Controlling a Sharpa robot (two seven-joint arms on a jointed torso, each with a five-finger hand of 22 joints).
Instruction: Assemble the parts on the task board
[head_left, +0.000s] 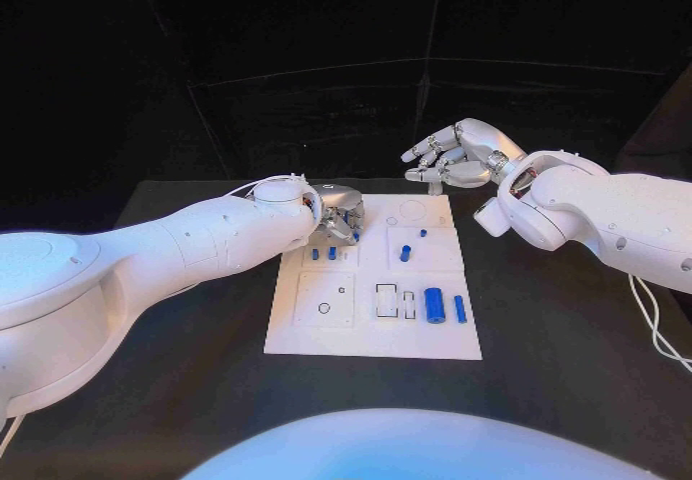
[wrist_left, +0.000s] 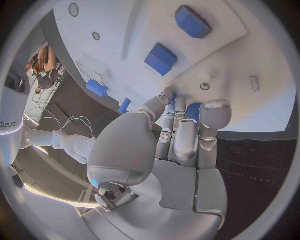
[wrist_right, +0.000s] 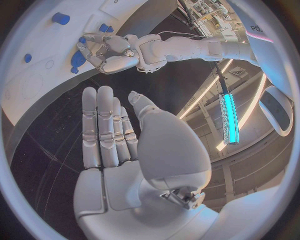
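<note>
The white task board lies mid-counter, carrying small blue parts toward its right edge. The left robot hand curls over its far left corner; whether it grips a part is unclear. The right robot hand hovers beyond the far edge, fingers close together, holding nothing.

**Free room and obstructions at the task board**

- Task board: near edge and the black tabletop in front of it lie open to approach.
- Left hand: sits over the board's far left corner, its arm slanting across the left side; access from that side is blocked. In the left wrist view its fingers curl down onto a blue part at the board's edge.
- Right hand: raised beyond the far right corner, fingers close together, well apart from the board.
- Blue parts: several stand or lie in the middle and right compartments, near one another.
- Near left compartment: bare plate.
</note>
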